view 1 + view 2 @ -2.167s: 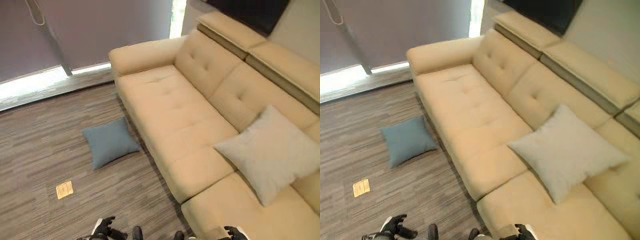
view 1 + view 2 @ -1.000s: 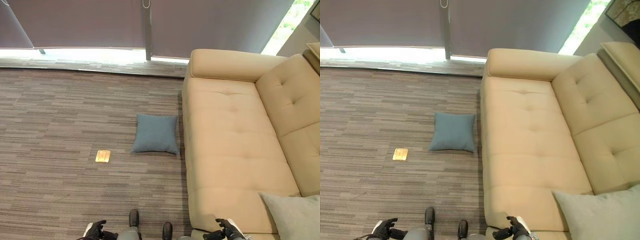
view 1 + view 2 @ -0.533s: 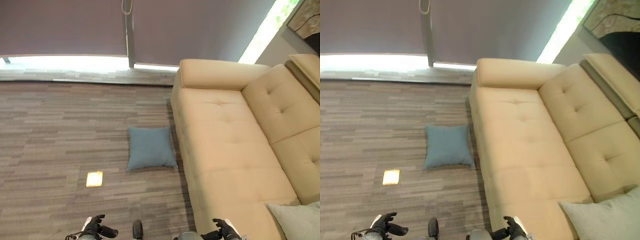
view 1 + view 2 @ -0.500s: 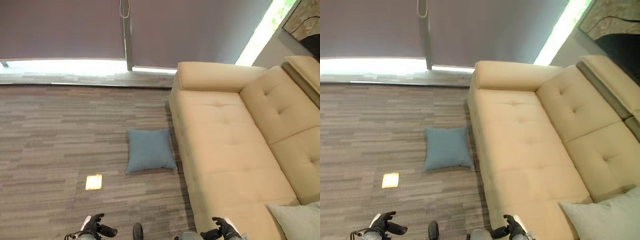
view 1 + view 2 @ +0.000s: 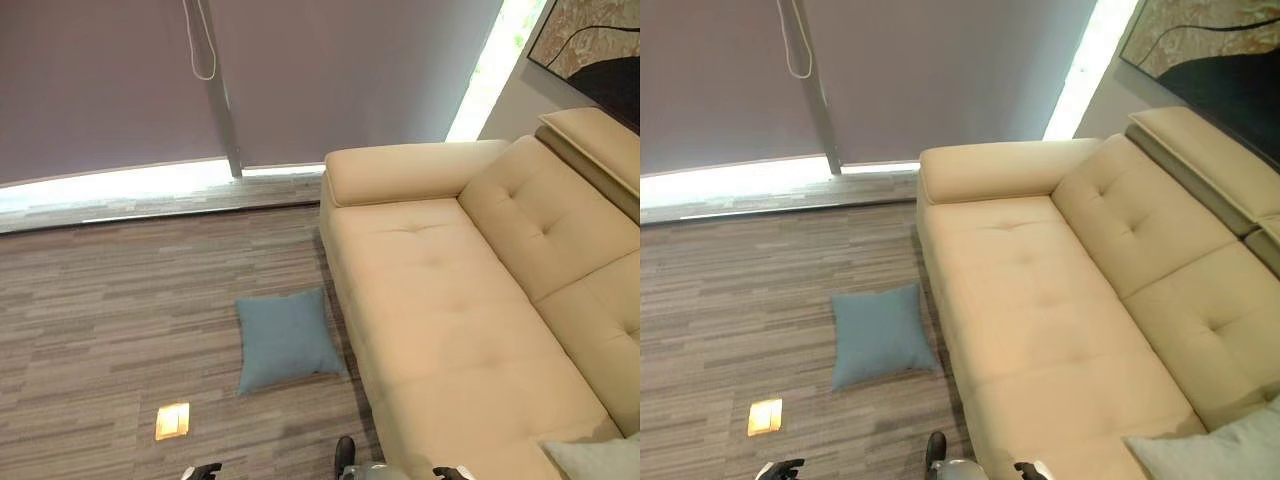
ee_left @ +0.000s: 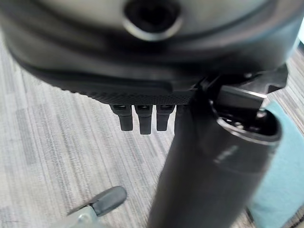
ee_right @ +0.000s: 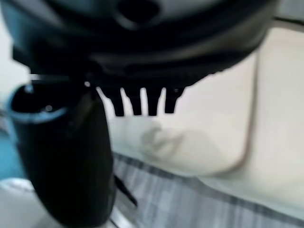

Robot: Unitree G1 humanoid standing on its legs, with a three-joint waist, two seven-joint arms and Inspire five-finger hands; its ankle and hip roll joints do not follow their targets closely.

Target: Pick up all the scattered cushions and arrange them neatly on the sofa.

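Blue cushion (image 5: 286, 340): flat on floor, just beside sofa (image 5: 450, 330) front.
Grey cushion (image 5: 1225, 452): on sofa seat.
Left hand (image 6: 142, 116): nearer blue cushion, fingers straight, empty.
Right hand (image 7: 142, 102): fingers straight, empty, by sofa.

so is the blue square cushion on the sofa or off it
Off: the blue square cushion lies flat on the striped carpet beside the cream sofa.

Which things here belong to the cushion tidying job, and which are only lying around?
Belong to the job:
- blue cushion, lying on the carpet beside the sofa front
- grey cushion, on the sofa seat
- sofa

Just there:
- small yellow square on the carpet
- window blind
- wall picture
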